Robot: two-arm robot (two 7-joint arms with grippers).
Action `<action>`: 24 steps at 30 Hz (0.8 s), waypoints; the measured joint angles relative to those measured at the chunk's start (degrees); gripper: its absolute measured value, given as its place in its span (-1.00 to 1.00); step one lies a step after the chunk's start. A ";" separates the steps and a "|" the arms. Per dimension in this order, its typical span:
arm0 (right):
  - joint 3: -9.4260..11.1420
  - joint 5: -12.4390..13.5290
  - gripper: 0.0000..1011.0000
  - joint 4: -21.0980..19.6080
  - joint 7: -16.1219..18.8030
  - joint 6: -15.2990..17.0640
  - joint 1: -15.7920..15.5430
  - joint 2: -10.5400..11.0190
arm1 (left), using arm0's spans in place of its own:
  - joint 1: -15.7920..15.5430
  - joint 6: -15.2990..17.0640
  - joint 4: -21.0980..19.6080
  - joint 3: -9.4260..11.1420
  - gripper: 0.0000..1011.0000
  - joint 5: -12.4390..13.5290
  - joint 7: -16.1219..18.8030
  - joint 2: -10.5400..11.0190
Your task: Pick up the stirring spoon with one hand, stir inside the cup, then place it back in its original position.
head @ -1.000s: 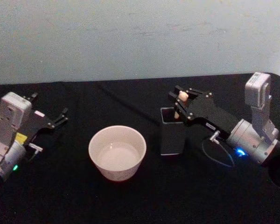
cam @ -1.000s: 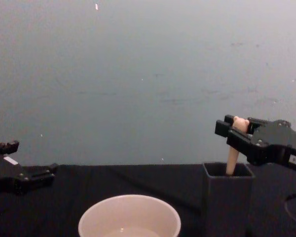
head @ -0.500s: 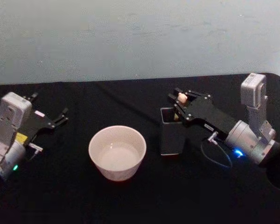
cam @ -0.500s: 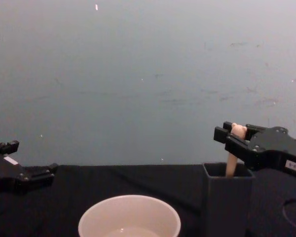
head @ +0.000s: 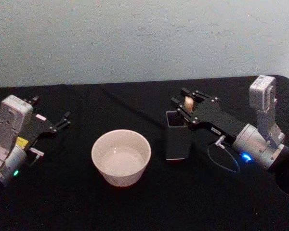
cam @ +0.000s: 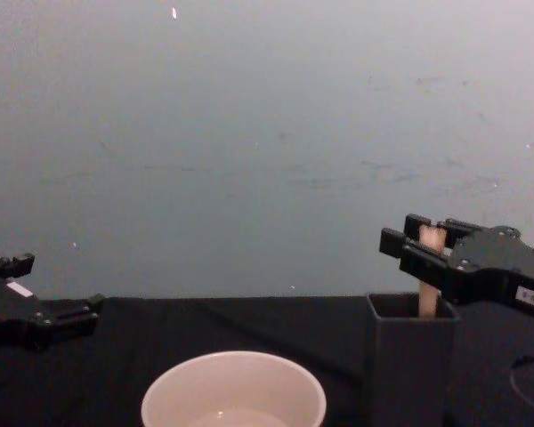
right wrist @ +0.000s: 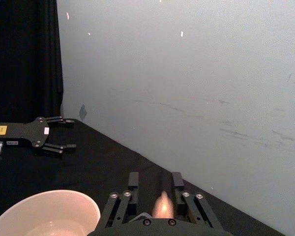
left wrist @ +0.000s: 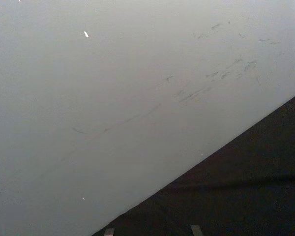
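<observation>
The stirring spoon [head: 188,102] stands in the dark grey square holder [head: 177,139], its original position, with only the pale handle [cam: 430,271] showing above the rim. My right gripper [head: 184,102] is open at the handle's top, one finger on each side and a small gap to each in the right wrist view, where the handle tip [right wrist: 162,205] sits between the fingers [right wrist: 133,181]. The cream-white cup [head: 120,158] stands left of the holder, apart from it. My left gripper [head: 59,121] rests open at the table's left side.
A black cloth covers the table [head: 135,207], and a pale wall rises close behind it. A dark cable loop [head: 225,161] lies on the cloth beside the right arm. Between the cup and the left gripper is bare cloth.
My right gripper has dropped slightly over the holder. The spoon handle, leaning a second ago, now stands nearly upright and lower. The left arm has not moved.
</observation>
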 joint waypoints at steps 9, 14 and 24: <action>0.03 0.05 0.35 -0.06 0.07 -0.05 -0.04 0.03 | 0.00 0.00 0.00 0.00 0.98 0.00 0.00 0.00; 0.03 0.08 0.60 -0.07 0.11 -0.09 -0.04 0.03 | 0.00 0.00 0.00 0.00 0.98 0.00 0.00 0.00; 0.02 0.10 0.98 -0.07 0.13 -0.11 -0.04 0.03 | 0.00 0.00 0.00 0.00 0.98 0.00 -0.01 0.00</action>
